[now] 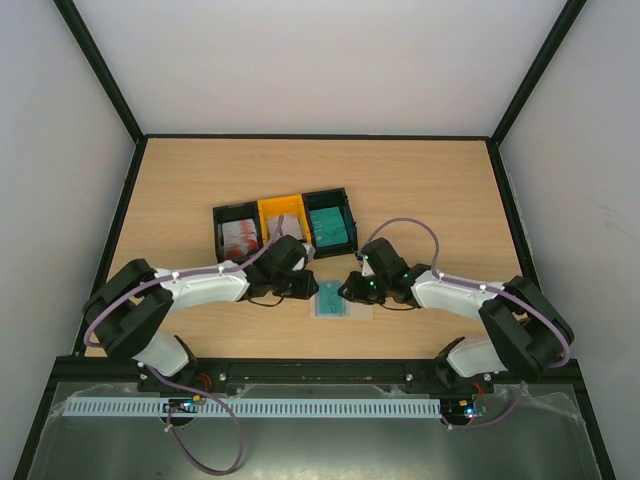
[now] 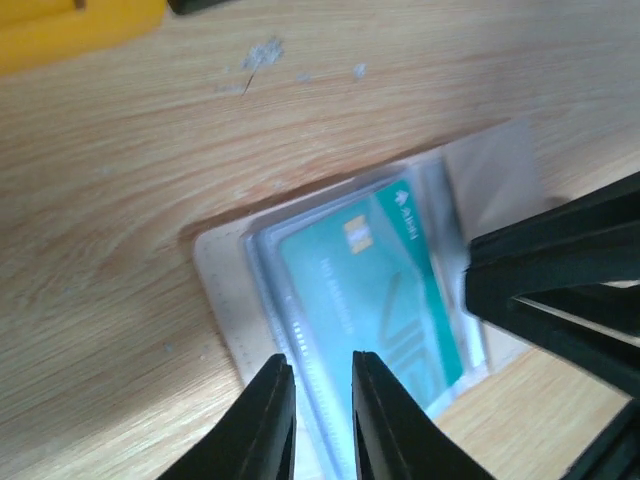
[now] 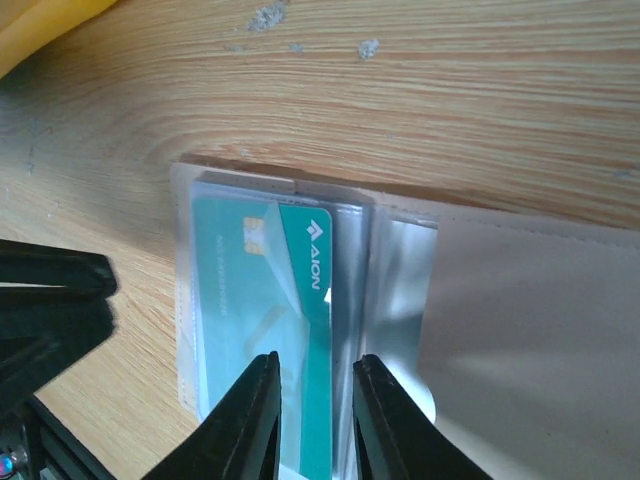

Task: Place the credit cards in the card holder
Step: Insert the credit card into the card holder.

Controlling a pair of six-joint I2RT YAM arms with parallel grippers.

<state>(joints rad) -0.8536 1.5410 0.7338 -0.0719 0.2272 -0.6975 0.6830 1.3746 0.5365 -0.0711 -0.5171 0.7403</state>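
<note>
One card holder (image 1: 335,300) is lying open and flat on the table (image 1: 200,180), nearer the front than the trays, w/ a teal card (image 2: 380,290) sitting inside its clear sleeve. L gripper (image 2: 320,362) is hanging over it from the left, fingers standing slightly apart w/ a thin gap, poised at the holder's edge; can't tell if they're touching it. R gripper (image 3: 315,362) is facing it from the right, fingers also a bit apart over the sleeve's middle, nothing clamped btwn them. Both tips are sitting v. near each other. Farther back, three joined trays are standing in a row: left black tray (image 1: 218,232) is holding several red-and-white cards (image 1: 242,238), yellow tray (image 1: 270,208) is in the middle, contents unclear, and right black tray (image 1: 350,215) is holding several more teal cards (image 1: 330,228).
</note>
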